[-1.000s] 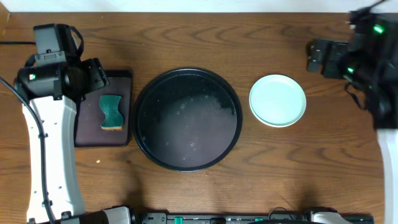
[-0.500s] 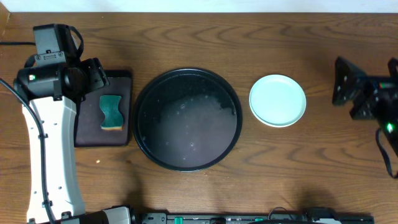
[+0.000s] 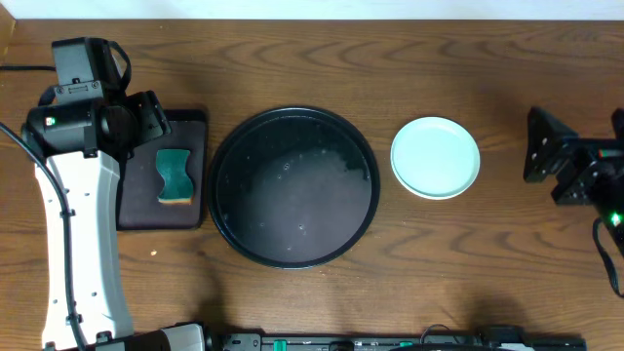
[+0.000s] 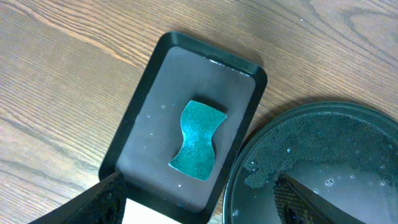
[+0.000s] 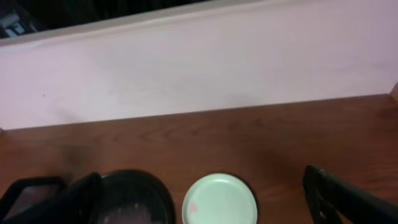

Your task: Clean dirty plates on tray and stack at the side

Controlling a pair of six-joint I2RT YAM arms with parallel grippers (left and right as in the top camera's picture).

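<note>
The large round black tray (image 3: pixel 222 146) sits mid-table, wet with foam, with no plate in it; it also shows in the left wrist view (image 4: pixel 323 118) and the right wrist view (image 5: pixel 134 199). A mint plate (image 3: pixel 435 157) lies on the table right of the tray. In the right wrist view the plate (image 5: pixel 219 199) has a small pink smear. The pale yellow plate is not visible. My left gripper (image 3: pixel 148 117) is open and empty above the small rectangular tray (image 4: pixel 199 199). My right gripper (image 3: pixel 536 146) is open and empty at the far right, well apart from the plate (image 5: pixel 202 186).
A teal sponge (image 3: pixel 175 175) lies on a small dark rectangular tray (image 3: pixel 136 210) left of the round tray; both show in the left wrist view, sponge (image 4: pixel 198 140), tray (image 4: pixel 149 99). A pale wall (image 5: pixel 199 68) stands behind the table.
My right arm has swung from the back right corner toward the front along the right edge and tipped up to face the back wall. The left arm, plate and trays have not moved.
</note>
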